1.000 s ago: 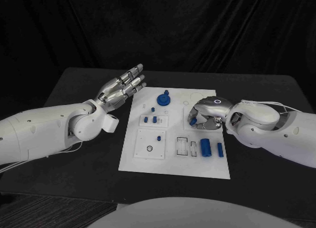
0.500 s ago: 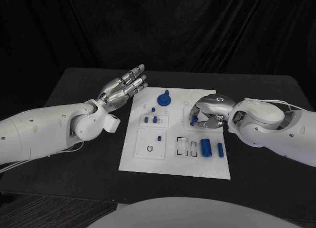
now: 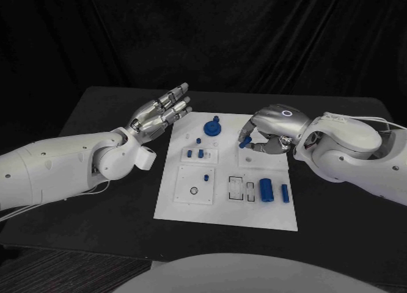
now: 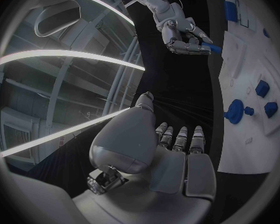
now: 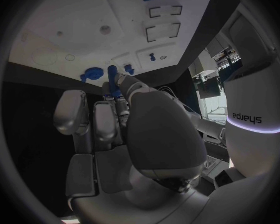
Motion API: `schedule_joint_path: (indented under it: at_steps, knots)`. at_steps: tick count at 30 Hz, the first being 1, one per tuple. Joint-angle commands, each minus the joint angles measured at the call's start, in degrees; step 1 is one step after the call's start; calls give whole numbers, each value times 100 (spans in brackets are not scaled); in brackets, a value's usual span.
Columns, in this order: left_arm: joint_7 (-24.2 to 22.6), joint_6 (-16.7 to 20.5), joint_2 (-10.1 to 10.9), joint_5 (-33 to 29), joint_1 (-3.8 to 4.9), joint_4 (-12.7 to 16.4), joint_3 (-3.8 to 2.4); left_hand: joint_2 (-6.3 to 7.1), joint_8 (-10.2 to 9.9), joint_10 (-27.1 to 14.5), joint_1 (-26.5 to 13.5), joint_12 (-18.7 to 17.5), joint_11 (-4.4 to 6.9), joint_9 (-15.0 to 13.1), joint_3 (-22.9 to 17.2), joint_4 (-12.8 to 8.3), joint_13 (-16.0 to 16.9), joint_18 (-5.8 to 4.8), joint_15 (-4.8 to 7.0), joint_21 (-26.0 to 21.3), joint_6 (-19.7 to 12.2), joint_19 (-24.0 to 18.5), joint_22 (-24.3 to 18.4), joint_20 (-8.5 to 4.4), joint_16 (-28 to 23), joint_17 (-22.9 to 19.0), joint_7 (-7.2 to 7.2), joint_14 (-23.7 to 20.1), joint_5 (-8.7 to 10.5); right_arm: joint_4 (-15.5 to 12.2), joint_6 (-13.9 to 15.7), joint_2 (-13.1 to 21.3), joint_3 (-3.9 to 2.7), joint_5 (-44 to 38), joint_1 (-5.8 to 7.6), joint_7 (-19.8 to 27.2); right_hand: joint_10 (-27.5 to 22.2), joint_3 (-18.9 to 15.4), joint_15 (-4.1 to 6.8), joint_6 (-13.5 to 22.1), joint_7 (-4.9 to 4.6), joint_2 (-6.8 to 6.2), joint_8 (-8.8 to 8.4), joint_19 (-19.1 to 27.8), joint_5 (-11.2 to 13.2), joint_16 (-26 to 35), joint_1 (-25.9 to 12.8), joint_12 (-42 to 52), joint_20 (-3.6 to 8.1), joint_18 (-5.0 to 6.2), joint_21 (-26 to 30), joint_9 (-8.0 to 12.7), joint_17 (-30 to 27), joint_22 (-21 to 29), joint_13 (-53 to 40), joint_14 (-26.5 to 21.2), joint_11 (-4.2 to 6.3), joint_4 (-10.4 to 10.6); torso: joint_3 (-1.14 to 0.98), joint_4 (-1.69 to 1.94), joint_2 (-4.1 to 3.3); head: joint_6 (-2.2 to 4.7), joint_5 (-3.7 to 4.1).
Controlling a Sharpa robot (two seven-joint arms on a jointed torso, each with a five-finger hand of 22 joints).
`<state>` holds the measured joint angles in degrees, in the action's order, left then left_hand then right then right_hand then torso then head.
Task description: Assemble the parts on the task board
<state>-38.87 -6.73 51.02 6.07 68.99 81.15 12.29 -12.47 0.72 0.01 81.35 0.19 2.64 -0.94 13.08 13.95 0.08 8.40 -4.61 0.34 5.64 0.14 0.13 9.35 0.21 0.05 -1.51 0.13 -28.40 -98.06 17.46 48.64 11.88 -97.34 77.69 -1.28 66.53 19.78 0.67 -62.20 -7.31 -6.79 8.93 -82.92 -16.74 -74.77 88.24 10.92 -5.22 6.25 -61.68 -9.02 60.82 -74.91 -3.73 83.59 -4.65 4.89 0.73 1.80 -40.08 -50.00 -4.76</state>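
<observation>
The white task board (image 3: pixel 223 210) lies in the middle of the black table. My right hand (image 3: pixel 272 130) hovers over its far right part and pinches a small blue peg (image 3: pixel 245 143) between thumb and finger. The right wrist view shows the same peg (image 5: pixel 113 82) standing up at my fingertips (image 5: pixel 119 79) above the board (image 5: pixel 71 20). My left hand (image 3: pixel 159 113) is open with straight fingers, raised beside the board's far left corner and holding nothing. The left wrist view shows my right hand (image 4: pixel 180 32) carrying the peg (image 4: pixel 210 48).
A round blue knob (image 3: pixel 211 128) stands at the board's far end. Small blue pieces (image 3: pixel 197 153) sit at the left middle. Two blue cylinders (image 3: pixel 266 189) lie near the right edge, beside empty rectangular slots (image 3: pixel 234 185). Black table surrounds the board.
My right hand has risen from the board's right middle and moved toward the far side, taking the blue peg up with it. The left hand has stayed in place.
</observation>
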Motion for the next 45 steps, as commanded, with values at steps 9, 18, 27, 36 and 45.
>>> schedule_joint_path:
  at_steps: [9, 18, 27, 36, 45]
  knots:
    - [-383, -63, -30, -28, -16, -8, -5, -6, 38, -1, 77, -19, -12, -10, -3, -40, -8, 31, -47, -27, 13, -7, 6, 35, -21, -5, 49, -13, -45, -259, -579, -504, 0, -148, 66, -174, 210, 217, 32, -20, -9, -42, -44, 25, 277, -17, 33, -100, 46, -106, -53, -41, -3, -826, -3, -9, 92, -95, 1, -4, 0, 0, -79]
    - [-492, 84, -30, -28, -20, 2, -5, -10, 11, -1, -100, -19, -24, 12, 73, 141, -8, 49, 63, -30, -114, -11, -5, -46, -21, -5, -42, -13, 195, -84, -868, -1232, 0, -376, -58, -152, 214, 253, 30, 5, -12, -72, -71, 29, 306, -11, 3, -125, 44, -104, -46, -43, -13, -823, -3, -10, 89, -107, -2, 1, -4, 0, -132]
    - [-640, 361, -21, -28, -20, 21, -6, -40, -24, -1, -502, -19, -18, 45, 263, 286, -8, 79, 271, -34, -327, -14, -13, -229, -21, -5, -129, -13, 786, 75, -874, -1625, 0, -514, -277, -73, 221, 264, 30, 8, -12, -85, -77, 29, 316, -14, -8, -131, 43, -104, -48, -45, -7, -822, -4, -8, 90, -113, 3, 8, -5, 0, -166]
    - [-654, 388, 3, -28, -20, 19, -6, -90, -9, -1, -625, -19, 2, 31, 305, 282, -8, 80, 296, -34, -256, -14, -13, -254, -21, -5, 21, -13, 913, 142, -929, -1786, 0, -540, -507, -60, 236, 276, 31, 15, -12, -101, -86, 29, 323, -14, -17, -134, 44, -104, -49, -46, -6, -822, -7, -6, 92, -123, 9, 17, -8, 0, -159]
    - [-649, 356, 9, -28, -21, 15, -6, -106, -7, -1, -625, -19, -4, 29, 300, 280, -8, 78, 284, -34, -245, -14, -13, -249, -21, -5, 29, -13, 908, 218, -989, -1846, 0, -639, -610, -75, 244, 291, 30, 32, -16, -120, -103, 31, 330, -6, -36, -143, 43, -103, -48, -45, -20, -821, -8, -10, 90, -130, 9, 6, -6, 0, -143]
